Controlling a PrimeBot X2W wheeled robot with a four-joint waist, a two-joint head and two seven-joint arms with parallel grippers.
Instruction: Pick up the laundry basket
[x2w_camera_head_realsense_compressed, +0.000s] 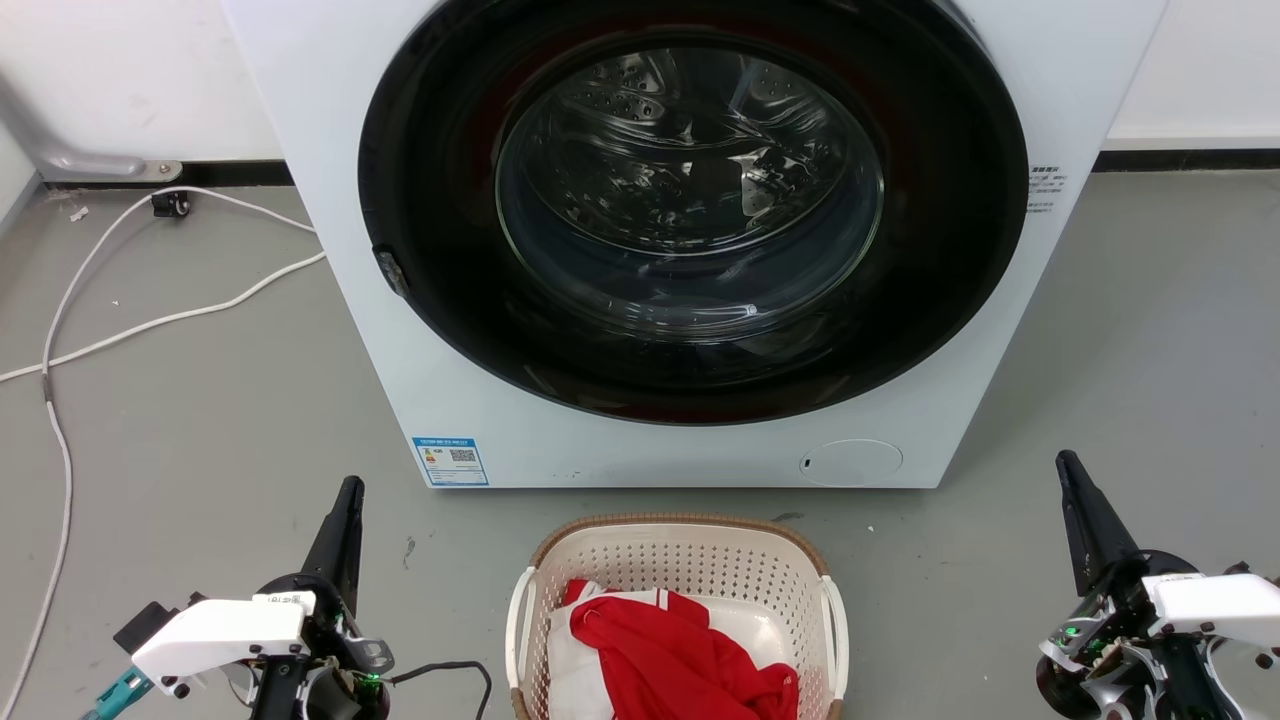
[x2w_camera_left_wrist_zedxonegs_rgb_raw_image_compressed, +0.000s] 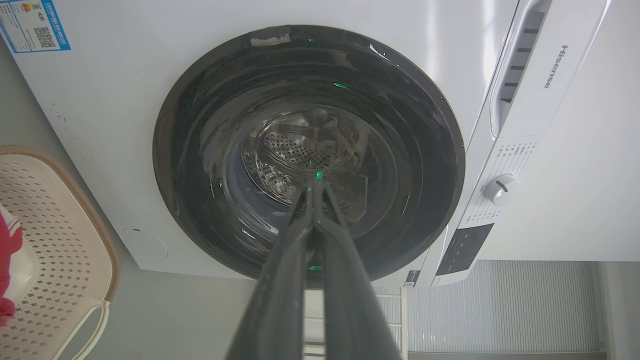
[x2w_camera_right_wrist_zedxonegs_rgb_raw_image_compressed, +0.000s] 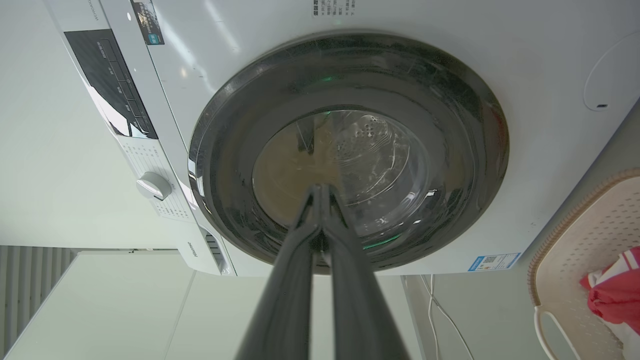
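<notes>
The laundry basket (x2w_camera_head_realsense_compressed: 690, 565) sits on the floor (x2w_camera_head_realsense_compressed: 200, 430) just in front of the washing machine (x2w_camera_head_realsense_compressed: 700, 455), between the two arms. It holds a red and white garment (x2w_camera_head_realsense_compressed: 680, 655). The left hand (x2w_camera_head_realsense_compressed: 348, 495) and right hand (x2w_camera_head_realsense_compressed: 1072, 480) hover well apart from it on either side, each clenched on nothing. The pickup looks unstarted: reaching the white side handles (x2w_camera_head_realsense_compressed: 517, 620), gripping and lifting all remain.

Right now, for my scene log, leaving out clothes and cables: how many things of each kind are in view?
Washer: 1
Basket: 1
Hands: 2, left hand and right hand
Total: 4
</notes>
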